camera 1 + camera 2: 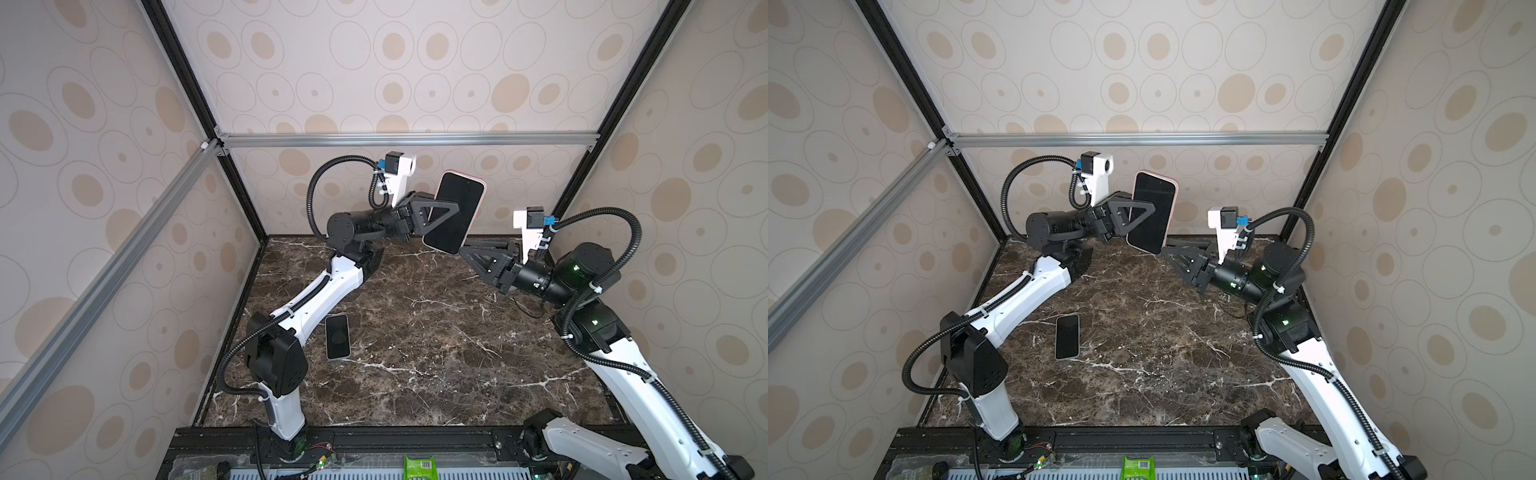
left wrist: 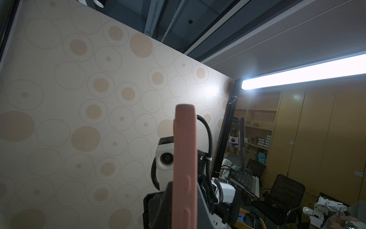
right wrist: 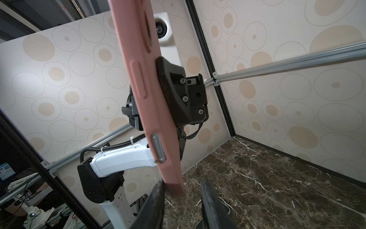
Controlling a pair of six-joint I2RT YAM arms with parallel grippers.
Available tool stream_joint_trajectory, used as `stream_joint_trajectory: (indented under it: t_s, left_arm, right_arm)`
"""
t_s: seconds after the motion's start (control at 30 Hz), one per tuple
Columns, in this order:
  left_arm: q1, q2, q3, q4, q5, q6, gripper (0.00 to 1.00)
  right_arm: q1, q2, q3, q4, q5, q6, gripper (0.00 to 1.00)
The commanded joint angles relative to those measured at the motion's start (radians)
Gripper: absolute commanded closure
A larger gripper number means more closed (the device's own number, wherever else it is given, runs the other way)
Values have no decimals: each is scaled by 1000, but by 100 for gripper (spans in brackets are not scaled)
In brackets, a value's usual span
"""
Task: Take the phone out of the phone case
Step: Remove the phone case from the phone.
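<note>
Right wrist view puts the pink case (image 3: 142, 79) edge-on, its lower corner sitting between my right gripper's (image 3: 183, 188) jaws. They stand partly open: one finger touches the corner and the other is clear of it, so I hold nothing there. My left gripper (image 1: 451, 210) is clamped across the phone (image 1: 467, 195), one finger on the screen and one on the case's back, holding it aloft and tilted well above the table (image 1: 415, 332). I judge that this grip offers a free corner for peeling, though squeezing both faces also pins phone into case. The phone sits fully in its case. A second phone (image 1: 337, 336) lies flat on the table, well apart.
</note>
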Motion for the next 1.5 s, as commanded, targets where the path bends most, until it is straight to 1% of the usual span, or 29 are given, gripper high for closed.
stream_joint_trajectory:
  t_s: [0.0, 0.27, 0.43, 0.7, 0.77, 0.87, 0.97, 1.03, 1.1, 1.23, 1.33, 1.4, 1.47]
  left_arm:
    - [-14, -28, 65, 64, 0, -9, 100]
    - [-24, -24, 62, 82, 12, -21, 100]
    - [-35, -19, 61, 82, 15, -20, 100]
    - [-57, -8, 62, 82, 16, -19, 100]
    - [-62, -9, 60, 79, 15, -14, 100]
    - [-62, -16, 54, 53, 21, 16, 100]
    - [-61, -35, 51, -27, 24, 86, 100]
    - [-62, -52, 40, -79, 29, 135, 100]
    - [-61, -64, 30, -115, 33, 172, 100]
    - [-61, -73, 28, -126, 34, 187, 100]
    - [-60, -76, 28, -130, 33, 189, 100]
    - [-60, -79, 26, -128, 33, 189, 100]
    - [-60, -80, 22, -123, 33, 186, 100]
  right_arm:
    - [-2, -6, 24, -18, 35, -4, 68]
    - [-3, -7, 35, -85, 120, -31, 69]
    - [-2, 0, 52, -118, 141, -45, 69]
    - [-1, 0, 69, -165, 246, -59, 70]
    - [-1, 8, 78, -157, 239, -51, 70]
    - [-1, -7, 54, -100, 189, -53, 69]
    - [-3, -73, 8, -66, 228, -67, 69]
    - [-2, -111, -12, -5, 216, -42, 69]
    - [-2, -128, -1, 15, 211, -13, 69]
    - [-6, -149, 18, 46, 234, 41, 71]
    - [-14, -130, 53, 56, 183, 74, 71]
    - [-17, -120, 73, 36, 176, 78, 71]
    - [-17, -118, 88, 0, 197, 69, 73]
